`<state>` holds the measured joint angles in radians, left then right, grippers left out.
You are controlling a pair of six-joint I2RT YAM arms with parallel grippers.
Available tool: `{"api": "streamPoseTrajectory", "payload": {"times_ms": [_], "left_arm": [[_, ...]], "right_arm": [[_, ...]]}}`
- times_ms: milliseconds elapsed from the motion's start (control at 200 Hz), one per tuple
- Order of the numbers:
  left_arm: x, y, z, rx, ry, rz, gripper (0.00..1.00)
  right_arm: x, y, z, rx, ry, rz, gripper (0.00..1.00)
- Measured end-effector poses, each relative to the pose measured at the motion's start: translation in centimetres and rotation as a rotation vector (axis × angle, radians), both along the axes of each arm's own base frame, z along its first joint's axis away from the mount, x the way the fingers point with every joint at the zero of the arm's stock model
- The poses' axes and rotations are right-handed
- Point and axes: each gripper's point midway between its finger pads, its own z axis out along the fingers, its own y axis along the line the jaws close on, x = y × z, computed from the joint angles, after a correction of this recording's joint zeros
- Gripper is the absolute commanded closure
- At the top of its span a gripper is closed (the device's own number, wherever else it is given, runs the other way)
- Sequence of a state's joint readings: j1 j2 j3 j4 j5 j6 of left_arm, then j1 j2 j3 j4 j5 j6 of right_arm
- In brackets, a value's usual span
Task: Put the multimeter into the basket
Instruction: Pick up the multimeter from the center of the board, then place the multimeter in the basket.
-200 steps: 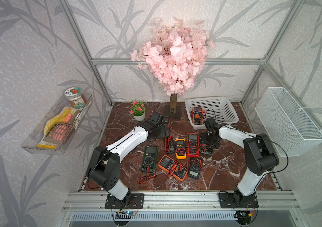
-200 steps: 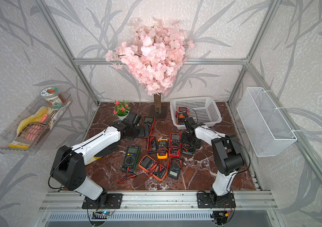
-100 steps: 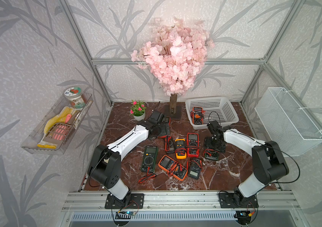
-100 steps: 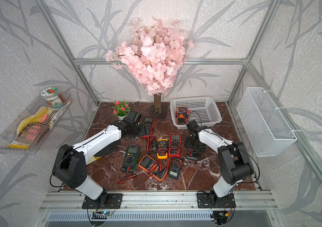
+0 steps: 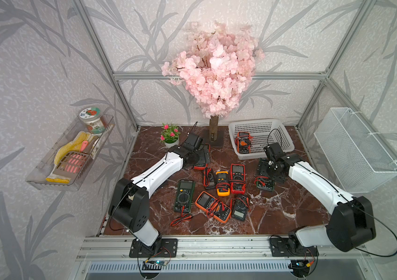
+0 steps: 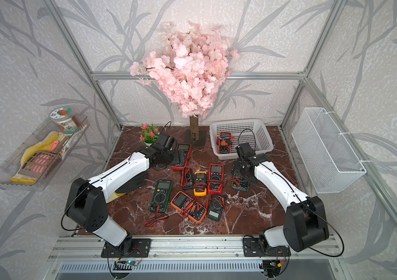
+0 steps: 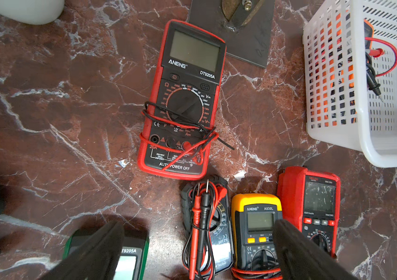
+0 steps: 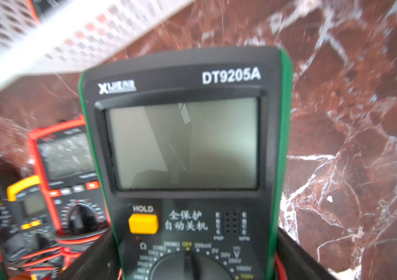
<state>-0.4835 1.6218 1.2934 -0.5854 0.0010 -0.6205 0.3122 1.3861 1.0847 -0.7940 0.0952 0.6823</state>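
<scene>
The basket [image 5: 260,124] sits at the back right of the marbled surface [image 5: 277,213] and holds one orange-and-black multimeter [image 5: 243,144], lying flat near its left wall with its red and black leads coiled on top.

The right claw [image 8: 192,242] is partly closed, its fingers [image 8: 297,254] pressed against both sides of the green DT9205A multimeter [image 8: 183,145]. That meter is face up, low over the surface just in front of the basket and outside it. Whether it is lifted clear of the surface I cannot tell.

The left claw [image 7: 198,224] is spread wide and grips nothing. It hangs over loose meters on the surface: a red ANENG DT9205A [image 7: 183,101] wrapped in its leads, a yellow ANENG A830L [image 7: 257,218] and a black meter [image 7: 207,230].

On the left wall, a clear plastic tray [image 5: 47,186] carries a lidded jar [image 5: 90,120], a yellow glove [image 5: 69,148] and a brown slotted scoop [image 5: 71,162]. A white wire-mesh bin [image 5: 352,150] hangs on the right wall.
</scene>
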Motion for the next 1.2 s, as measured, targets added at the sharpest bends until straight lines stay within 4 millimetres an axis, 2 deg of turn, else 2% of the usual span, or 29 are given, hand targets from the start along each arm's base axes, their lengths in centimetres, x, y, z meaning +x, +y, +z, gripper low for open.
{"api": "streamPoseTrajectory", "payload": {"times_ms": [100,250,385,545,875,1200], "left_arm": [[-0.1,0.2,-0.1,0.010,0.003,0.004,0.00],[-0.1,0.5,-0.2,0.028,0.001,0.009,0.00],[0.0,0.6,-0.1,0.038,-0.002,0.000,0.00],[0.4,0.4,0.2,0.040,-0.003,-0.004,0.00],[0.9,0.0,-0.2,0.047,0.013,-0.009,0.00],[1.5,-0.3,-0.2,0.051,0.014,-0.013,0.00]], "right_arm": [[1.3,-0.2,2.4,0.018,-0.068,-0.016,0.41],[4.4,-1.1,5.9,0.040,-0.172,-0.053,0.41],[7.4,-1.9,7.4,0.046,-0.222,-0.086,0.41],[11.0,-2.6,7.1,0.035,-0.223,-0.104,0.41],[18.2,-4.6,4.9,0.032,-0.208,-0.134,0.41],[25.7,-5.6,2.9,-0.007,-0.225,-0.092,0.42]]}}
